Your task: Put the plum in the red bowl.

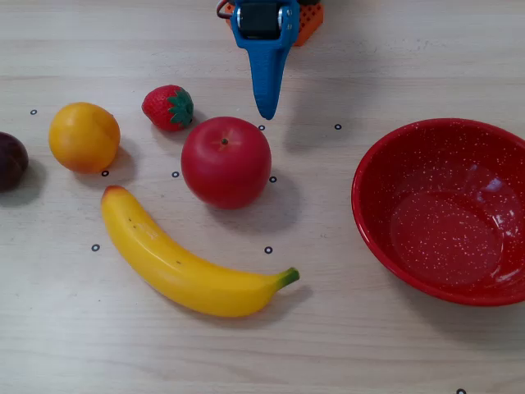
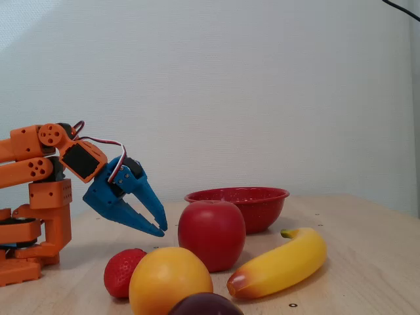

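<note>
The plum (image 1: 10, 161) is a small dark maroon fruit at the far left edge of a fixed view, cut off by the frame. In another fixed view only its top shows at the bottom edge (image 2: 207, 306). The red speckled bowl (image 1: 373, 205) stands empty at the right and shows behind the apple (image 2: 266, 209). My blue gripper (image 1: 267, 111) is shut and empty. It points down over the table behind the apple, right of the strawberry, far from the plum. Seen from the side, the gripper (image 2: 161, 229) hangs above the table.
An orange (image 1: 84, 137) sits next to the plum. A strawberry (image 1: 168, 107), a big red apple (image 1: 225, 162) and a banana (image 1: 184, 263) lie between the plum and the bowl. The orange arm base (image 2: 36, 216) stands at the back.
</note>
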